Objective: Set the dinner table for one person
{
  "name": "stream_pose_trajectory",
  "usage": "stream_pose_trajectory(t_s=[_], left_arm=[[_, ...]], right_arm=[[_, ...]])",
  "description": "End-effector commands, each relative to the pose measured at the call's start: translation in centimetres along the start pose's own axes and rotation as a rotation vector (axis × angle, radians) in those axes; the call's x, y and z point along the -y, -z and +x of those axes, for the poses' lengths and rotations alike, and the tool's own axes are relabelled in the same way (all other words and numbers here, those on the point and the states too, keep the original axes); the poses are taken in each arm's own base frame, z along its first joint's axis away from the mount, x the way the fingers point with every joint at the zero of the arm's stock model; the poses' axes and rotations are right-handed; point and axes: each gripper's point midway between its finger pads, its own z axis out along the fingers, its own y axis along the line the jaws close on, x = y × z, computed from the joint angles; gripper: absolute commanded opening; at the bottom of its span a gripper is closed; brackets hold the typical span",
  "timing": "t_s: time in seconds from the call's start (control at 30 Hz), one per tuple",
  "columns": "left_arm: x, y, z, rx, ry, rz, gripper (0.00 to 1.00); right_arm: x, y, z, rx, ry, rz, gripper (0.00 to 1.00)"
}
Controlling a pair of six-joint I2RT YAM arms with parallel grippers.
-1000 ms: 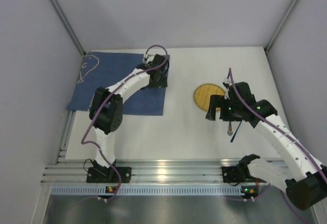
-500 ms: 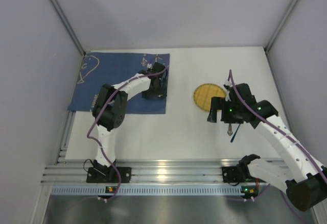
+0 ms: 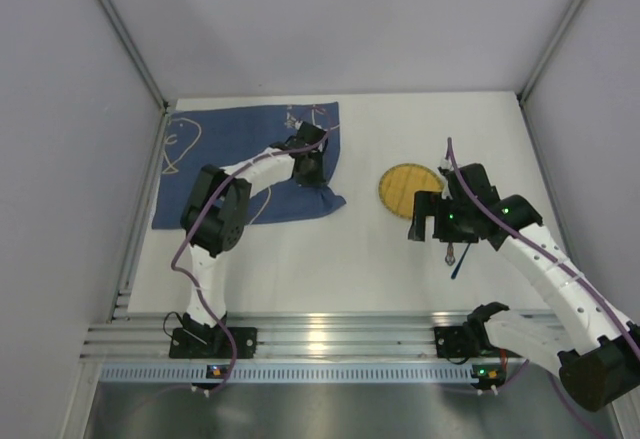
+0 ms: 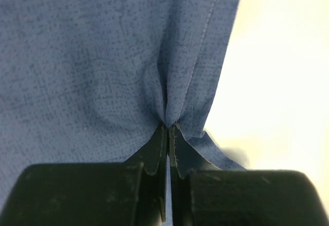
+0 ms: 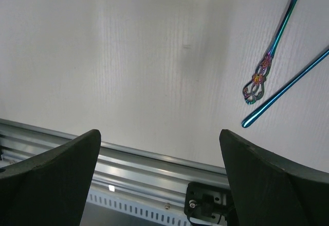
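the white bench fills the workspace, rigid, not ours to lift. on it our left pincer pinches the limp blue mat near its right hem; the right pincer gapes near the plate.

No legible text, label, brand or number anywhere

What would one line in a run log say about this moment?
left tool: shut on blue cloth mat, pinching a fold | right tool: open, empty, over dinner table near yellow plate
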Motion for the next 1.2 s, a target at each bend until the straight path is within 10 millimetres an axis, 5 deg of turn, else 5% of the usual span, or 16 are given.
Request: stream_pose_trajectory(t_s=[0.0,0.17,0.37,0.4,0.5,0.67,0.77,0.97,1.1,1.17], left_arm=[[2.1,-2.4,9.4,-0.268,-0.066,0.099,0.0],[6.9,-0.9,12.8,-0.31,-0.208,0.19,0.0],[8.8,0.5,15.8,-0.364,-0.271,0.196,0.0],[9.0,0.7,16.0,-0.367,-0.266,0.195,0.08],[10.2,1.6,15.9,-0.374,-0.244,0.234,0.98],[13.1,3.9,14.1,-0.339,-0.196,0.315,0.98],[14.3,6.1,11.0,-0.264,-0.187,0.327,0.98],[11.1,10.6,5.6,-0.152,-0.079,0.288,0.98],[6.1,11.8,3.7,-0.078,-0.055,0.151,0.98],[3.2,11.4,4.4,-0.098,-0.034,0.096,0.98]], right_arm=[[0.8,0.7,-0.4,0.023,-0.004,0.038,1.0],[0.6,0.7,-0.9,0.021,0.005,0.037,1.0],[0.7,1.0,-2.5,0.049,0.022,0.066,1.0],[0.7,1.0,-2.6,0.052,0.024,0.071,1.0],[1.0,1.1,-3.0,0.062,0.02,0.084,1.0],[1.1,0.4,-3.7,0.052,-0.033,0.072,1.0],[0.9,-0.7,-4.2,0.036,-0.091,0.031,1.0],[1.9,-5.7,-3.5,-0.074,-0.294,-0.02,1.0],[2.9,-8.4,-4.2,-0.098,-0.385,0.015,1.0],[3.6,-9.7,-4.2,-0.127,-0.424,0.045,1.0]])
